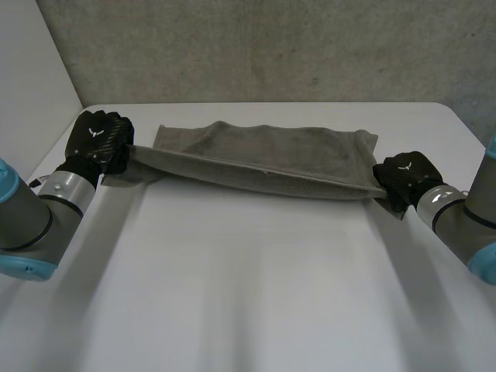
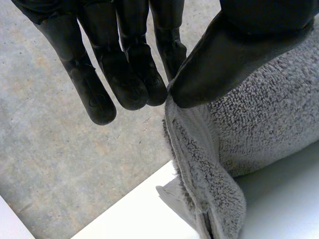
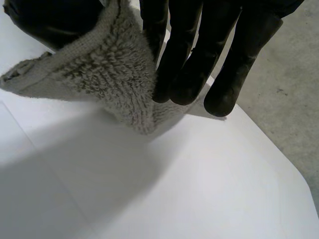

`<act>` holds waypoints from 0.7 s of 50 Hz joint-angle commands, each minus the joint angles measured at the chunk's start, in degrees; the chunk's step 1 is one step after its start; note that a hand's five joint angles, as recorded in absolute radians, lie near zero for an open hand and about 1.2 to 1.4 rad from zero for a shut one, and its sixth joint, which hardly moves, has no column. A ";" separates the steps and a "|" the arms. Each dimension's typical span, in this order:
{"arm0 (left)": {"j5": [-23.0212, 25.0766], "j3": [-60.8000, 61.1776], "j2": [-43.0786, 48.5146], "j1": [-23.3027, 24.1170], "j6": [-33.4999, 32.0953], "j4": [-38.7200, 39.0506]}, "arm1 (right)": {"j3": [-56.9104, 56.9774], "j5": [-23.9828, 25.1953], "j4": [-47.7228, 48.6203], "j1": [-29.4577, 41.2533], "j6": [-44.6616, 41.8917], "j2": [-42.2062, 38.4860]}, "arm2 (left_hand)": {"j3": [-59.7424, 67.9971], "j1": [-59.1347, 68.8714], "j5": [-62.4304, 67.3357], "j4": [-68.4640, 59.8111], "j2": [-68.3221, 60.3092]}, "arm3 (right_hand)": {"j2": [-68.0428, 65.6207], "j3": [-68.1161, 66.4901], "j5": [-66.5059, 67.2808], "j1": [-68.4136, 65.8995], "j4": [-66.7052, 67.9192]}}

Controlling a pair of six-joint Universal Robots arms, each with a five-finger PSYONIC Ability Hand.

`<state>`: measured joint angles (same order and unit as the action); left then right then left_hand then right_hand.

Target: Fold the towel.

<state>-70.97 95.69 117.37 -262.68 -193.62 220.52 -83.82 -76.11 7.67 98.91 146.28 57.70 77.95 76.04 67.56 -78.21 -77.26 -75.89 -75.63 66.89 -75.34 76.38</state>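
Crosswise on the table (image 1: 248, 294), grey towel (image 1: 263, 159) stretched between hands — left hand (image 1: 99, 139) pinching one end, right hand (image 1: 404, 177) the other, fingers (image 2: 124, 79) clamped on cloth.

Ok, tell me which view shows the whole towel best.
Head view: the towel stretches full-length between the left hand and the right hand. The left wrist view gives one pinched end close up; the right wrist view, the other end.

Towel (image 1: 263, 159) across far half of table (image 1: 248, 294)
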 commanded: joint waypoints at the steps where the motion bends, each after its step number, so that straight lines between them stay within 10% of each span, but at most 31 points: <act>1: 0.04 0.11 -2.23 0.41 -0.09 -2.02 | 1.81 0.52 -5.37 0.15 0.41 4.77 | 2.05 3.96 2.44 -1.79 -2.74 | -4.11 -4.37 3.11 -4.66 3.62; 21: 1.79 0.11 -30.35 -3.27 10.81 -20.38 | 3.75 9.03 -10.21 -3.98 -3.53 28.43 | 2.05 3.96 2.44 -1.79 -2.74 | -4.11 -4.37 3.11 -4.66 3.62; 35: 6.72 2.58 -24.76 -6.44 10.46 -22.42 | 5.33 11.94 -18.30 -7.41 -14.71 19.84 | 2.05 3.96 2.44 -1.79 -2.74 | -4.11 -4.37 3.11 -4.66 3.62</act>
<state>-65.59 97.67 87.15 -268.54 -182.88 197.76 -79.62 -63.93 -7.72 91.70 134.03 83.87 77.99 76.04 67.58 -78.21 -77.37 -75.89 -75.65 66.89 -75.35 76.40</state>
